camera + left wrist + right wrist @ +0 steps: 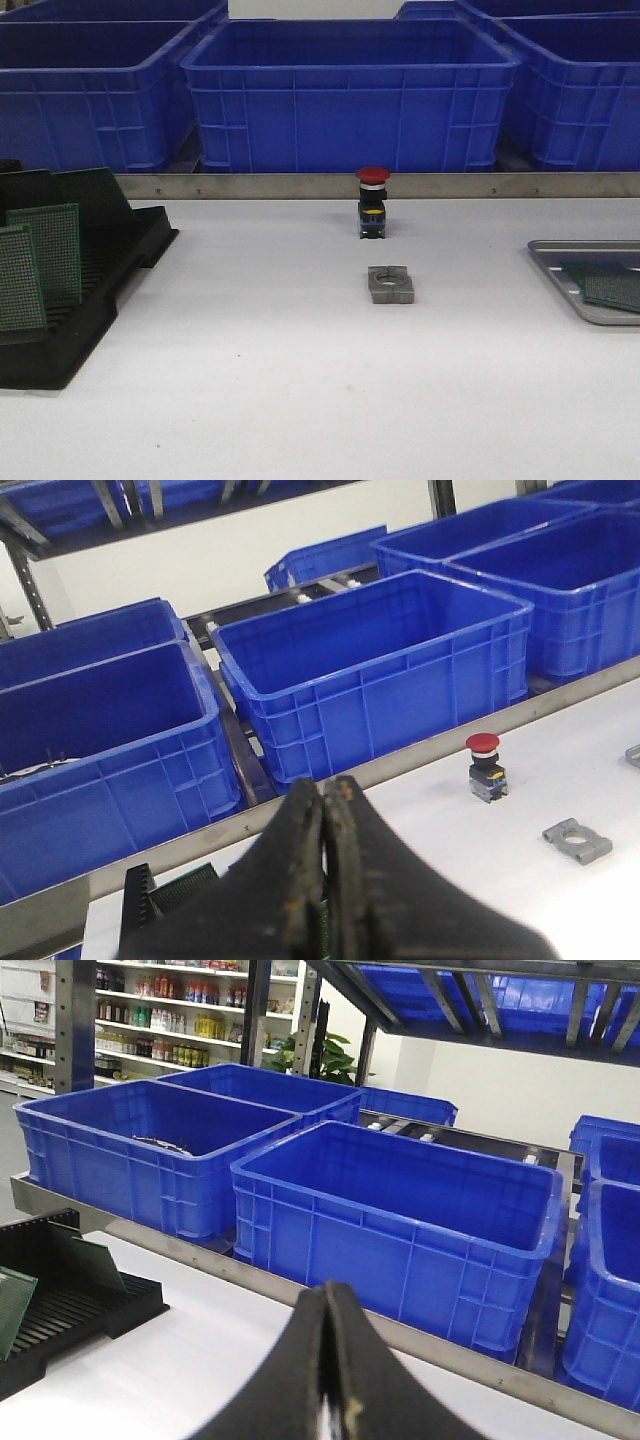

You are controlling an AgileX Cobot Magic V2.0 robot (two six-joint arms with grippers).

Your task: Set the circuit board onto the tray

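we see deep blue crates (350, 95) behind a red-capped button (373, 203) with a black and yellow body. beside the button lies a grey bracket (391, 285). green dotted circuit boards (45, 255) stand in a black slotted rack (100, 290); another green board (610, 285) lies on the silver-grey tray (560, 270).

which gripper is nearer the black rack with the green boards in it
Left, as far as the wrist views show. The left gripper has the rack's corner right beside its fingers; the right gripper sees the rack well off to one side across bare table.
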